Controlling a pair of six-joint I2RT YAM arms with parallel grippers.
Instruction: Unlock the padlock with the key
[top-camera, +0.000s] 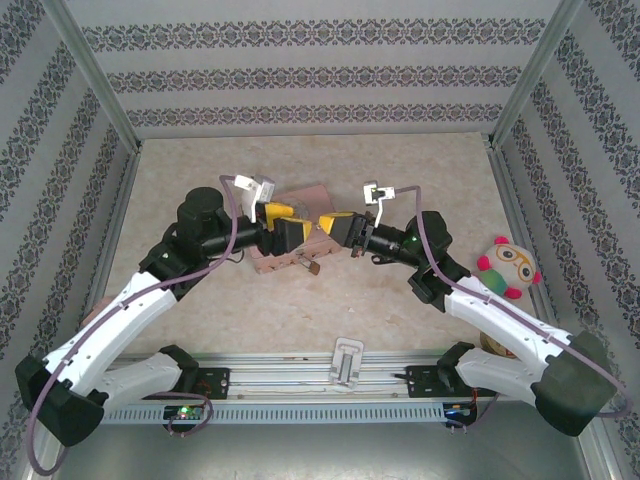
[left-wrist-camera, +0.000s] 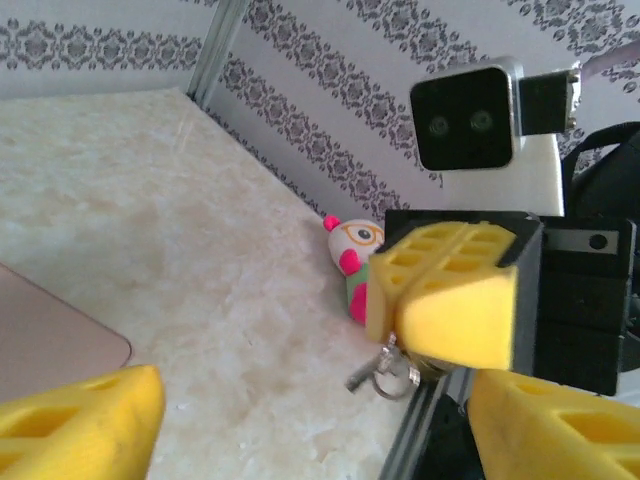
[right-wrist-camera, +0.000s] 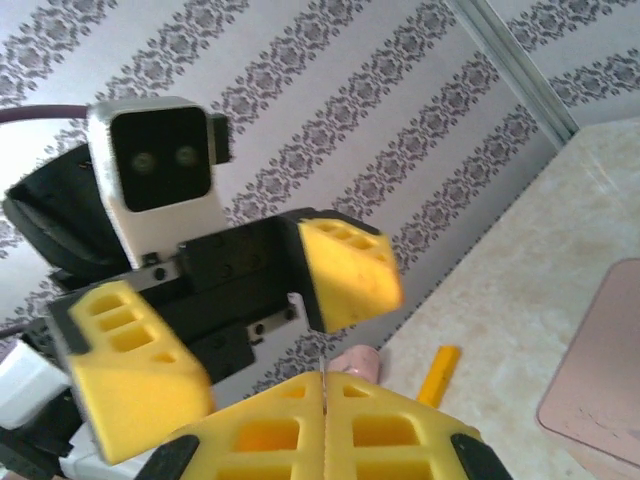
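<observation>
Arms, two of them, reach in from either side and meet tip to tip over the middle of the pale marbled table (top-camera: 300, 320).
The left tool (top-camera: 289, 224) faces right with its yellow foam fingers (left-wrist-camera: 80, 420) apart and nothing between them. The right tool (top-camera: 335, 226) faces left, its pads pressed together on the one thin grey metal key (left-wrist-camera: 360, 378). The key and its ring stick out below the pads, long axis slanting down toward the left tool in the left wrist view. One tiny brass-coloured padlock (top-camera: 313, 267) sits at the near edge of the single flat pink rectangular tin (top-camera: 306, 192), just below both tools; its heading is too small to tell. One round plush toy (top-camera: 505, 266) lies far right.
</observation>
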